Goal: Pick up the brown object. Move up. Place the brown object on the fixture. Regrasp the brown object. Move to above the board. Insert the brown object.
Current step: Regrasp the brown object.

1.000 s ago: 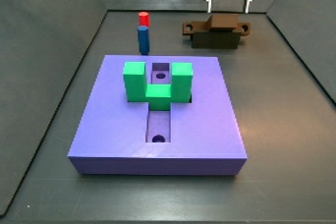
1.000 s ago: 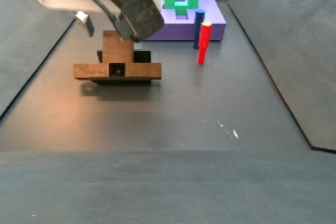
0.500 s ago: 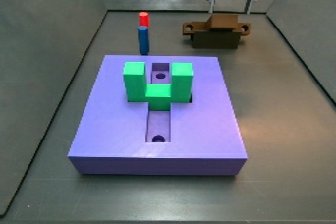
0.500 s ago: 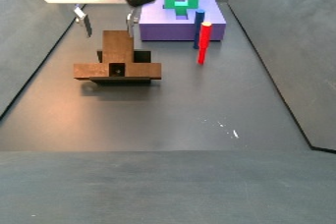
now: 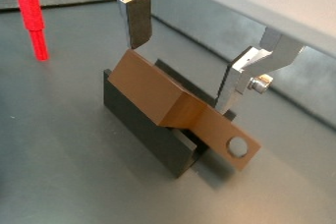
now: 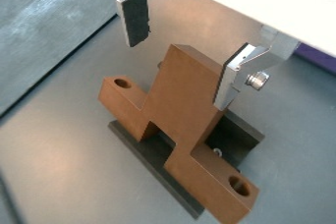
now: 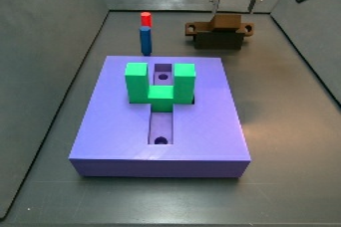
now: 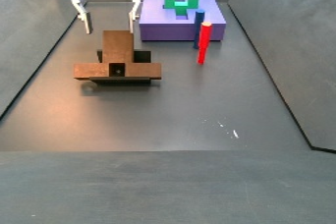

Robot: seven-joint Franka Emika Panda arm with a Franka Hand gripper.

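The brown object (image 5: 168,92) lies on the dark fixture (image 5: 140,122), its bar tilted and the end with the round hole sticking out. In both side views the brown object (image 8: 118,59) (image 7: 221,29) rests there untouched. My gripper (image 5: 182,68) hangs open just above it, with one silver finger (image 6: 132,17) on each side of the bar's raised end and nothing between the pads. In a side view the gripper (image 8: 108,27) is directly over the bar. The lavender board (image 7: 160,121) with its central slot carries a green U-shaped block (image 7: 160,82).
A blue peg and a red peg stand between the board and the back wall, near the fixture (image 6: 241,138). Grey walls enclose the floor, and the fixture sits close to the back one.
The gripper has turned above the brown object, fingers still apart. The brown object stays put on the fixture.
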